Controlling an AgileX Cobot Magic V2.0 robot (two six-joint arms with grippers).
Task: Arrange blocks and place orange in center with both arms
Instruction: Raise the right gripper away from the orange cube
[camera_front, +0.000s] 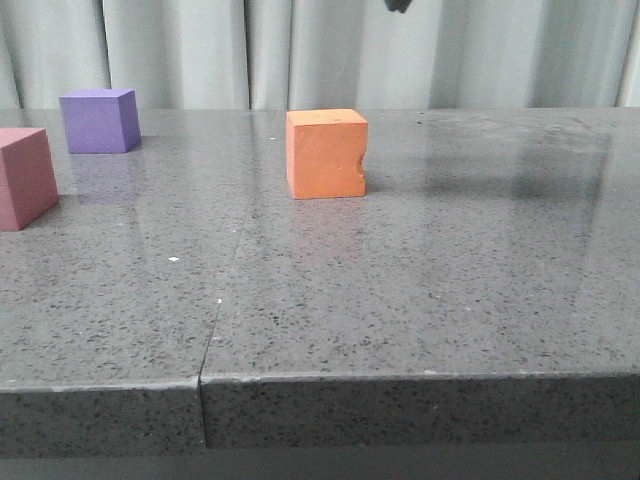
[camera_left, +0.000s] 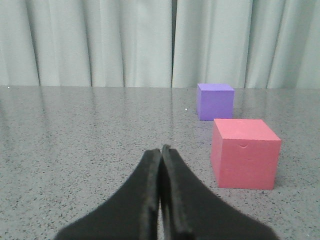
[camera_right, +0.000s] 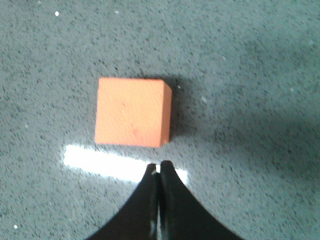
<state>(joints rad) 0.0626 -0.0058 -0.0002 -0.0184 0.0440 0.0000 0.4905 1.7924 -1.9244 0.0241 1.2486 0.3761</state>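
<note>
The orange (camera_front: 326, 153) cube, notched on its right edge, rests near the table's middle, toward the back. A purple block (camera_front: 98, 120) stands at the far left back, and a pinkish-red block (camera_front: 24, 178) sits at the left edge, nearer me. My left gripper (camera_left: 160, 149) is shut and empty, low over the table, with the pinkish-red block (camera_left: 245, 152) and the purple block (camera_left: 215, 101) ahead and off to one side. High above the orange cube (camera_right: 132, 111), my right gripper (camera_right: 159, 166) looks down, shut and holding nothing. Only a dark tip (camera_front: 398, 5) shows in the front view.
The grey speckled table (camera_front: 400, 290) has a seam (camera_front: 222, 290) running from front to back left of centre. A pale curtain (camera_front: 320, 50) hangs behind it. The table's front edge (camera_front: 400, 378) is close to the camera.
</note>
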